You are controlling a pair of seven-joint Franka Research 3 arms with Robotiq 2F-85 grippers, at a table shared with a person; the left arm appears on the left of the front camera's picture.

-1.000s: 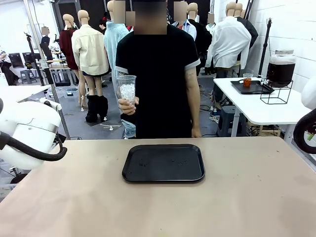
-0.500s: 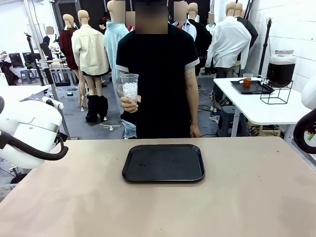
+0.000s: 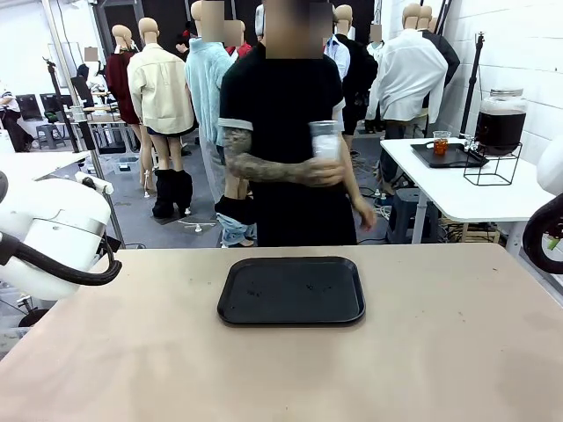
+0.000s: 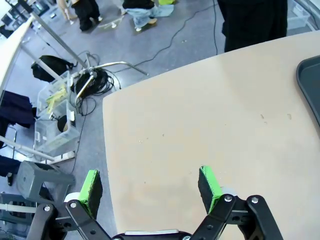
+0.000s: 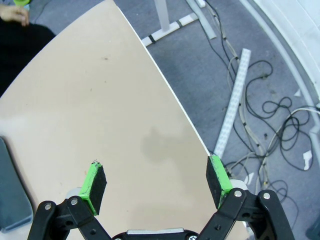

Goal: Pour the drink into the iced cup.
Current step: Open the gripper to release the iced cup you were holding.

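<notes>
Left gripper: released, its green pads spread wide with nothing between them; it hangs over the near left part of the beige table, with the table's edge and grey floor under the left pad.
Right gripper: released as well, jaws wide and empty, poised above the table's right edge; the nearly straight rim runs under its right finger, and cables on the floor lie to the right of it.
Black tray: flat on the middle of the table, bare; in the left wrist view its corner sits ahead of and to the right of that gripper, well apart; in the right wrist view a slice of it lies just left of the left finger.
Iced cup: clear plastic, upright, held in the person's hand at chest height on the far side of the table, well beyond both grippers. The contents are blurred.
Person: black T-shirt, tattooed forearm across the body, turned toward the side table.
Drink: dark brown, in a big glass dispenser jar on a wire stand on the white side table, far off beyond the right gripper.
Small cup: orange-red liquid inside, standing on a dark tray just beside the dispenser.
</notes>
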